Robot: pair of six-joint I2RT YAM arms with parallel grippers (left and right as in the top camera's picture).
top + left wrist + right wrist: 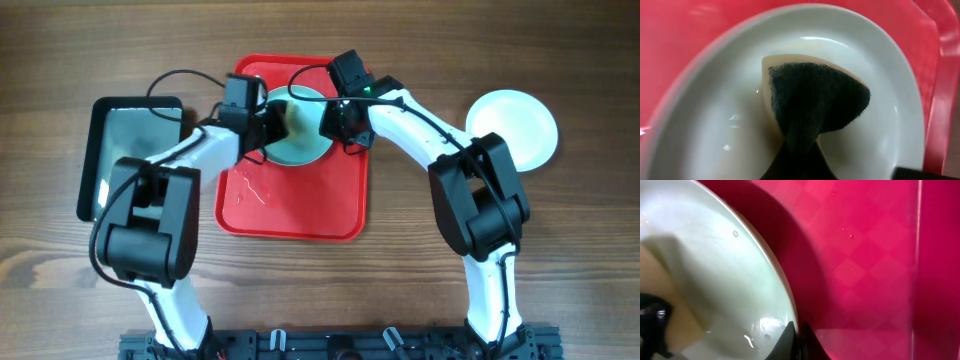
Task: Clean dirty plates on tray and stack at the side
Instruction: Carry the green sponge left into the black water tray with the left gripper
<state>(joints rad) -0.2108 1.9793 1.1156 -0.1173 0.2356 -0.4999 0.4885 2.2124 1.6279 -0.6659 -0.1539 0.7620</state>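
Wood table under both arms, with the red tray in the middle and one turquoise plate lying at its far end. My left gripper is clamped on a sponge, dark scouring face up, pressed into the plate's well. My right gripper is closed at the plate's right rim, one finger over the plate and one over the tray, so I judge it is pinching that rim to steady it. A white plate sits on the table well off to the right, and a black tray lies to the left.

My worries from here:
- The pinch is on a thin, wet-looking rim. A hard scrub stroke could pull the plate out of it and slide it across the tray.
- If I press down near the plate's edge, it could tip up against the right fingers.
- The sponge is held by one corner and could fold or twist loose under load.
- The two wrists are close together over one plate, so a wide stroke risks a knock.
- Droplets on the tray make it slippery.
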